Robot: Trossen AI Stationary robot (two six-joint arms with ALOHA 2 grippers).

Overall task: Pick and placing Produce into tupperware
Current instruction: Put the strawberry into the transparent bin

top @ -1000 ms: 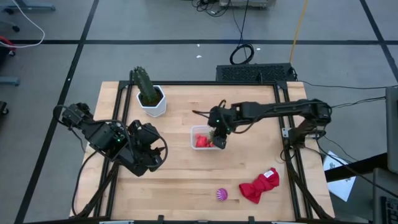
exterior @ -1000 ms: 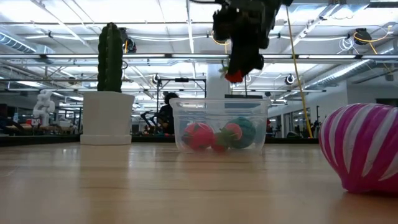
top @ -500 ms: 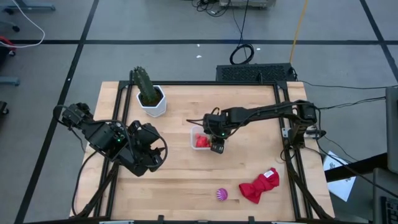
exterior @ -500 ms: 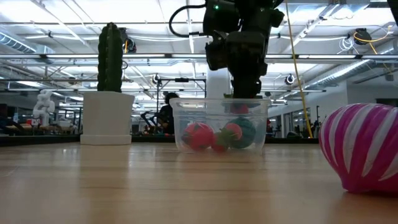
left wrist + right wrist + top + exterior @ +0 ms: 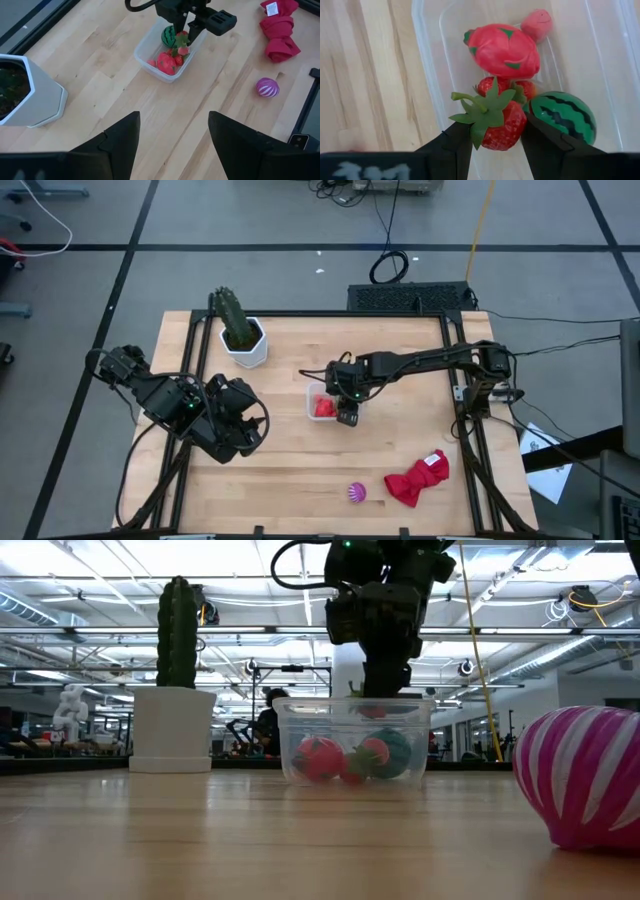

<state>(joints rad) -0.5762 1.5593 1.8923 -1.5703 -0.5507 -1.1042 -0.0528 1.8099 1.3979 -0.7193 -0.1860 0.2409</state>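
Observation:
The clear tub [image 5: 322, 402] stands near the table's middle. It holds a green striped ball [image 5: 562, 116], a large red piece with green flecks [image 5: 502, 50], a pink bit [image 5: 537, 22] and another strawberry [image 5: 487, 86]. My right gripper [image 5: 346, 406] is over the tub's right part, fingers pointing down, shut on a red strawberry [image 5: 502, 125] with green leaves. The low view shows this gripper [image 5: 385, 698] at the tub's rim [image 5: 355, 705]. A purple striped piece [image 5: 356, 493] lies near the table's near edge. My left gripper [image 5: 240, 422] waits open at the table's left. My right gripper pinches the strawberry between its two fingers, one on each side of the red body [image 5: 512, 131], coming from above and pointing down. The leafy top [image 5: 482, 112] sticks out sideways. The strawberry [image 5: 372, 711] is lifted, level with the tub's rim and above the pieces inside.
A cactus in a white hexagonal pot [image 5: 243, 340] stands at the far left of the table. A red cloth [image 5: 418, 477] lies near the right near corner, beside the purple piece. Bare wood lies between the tub and the near edge.
My right gripper has come down and shifted slightly toward the table's left and near edge, staying shut on the strawberry. The strawberry has gone from well above the tub to the level of its rim. In the last half second the gripper has barely moved.

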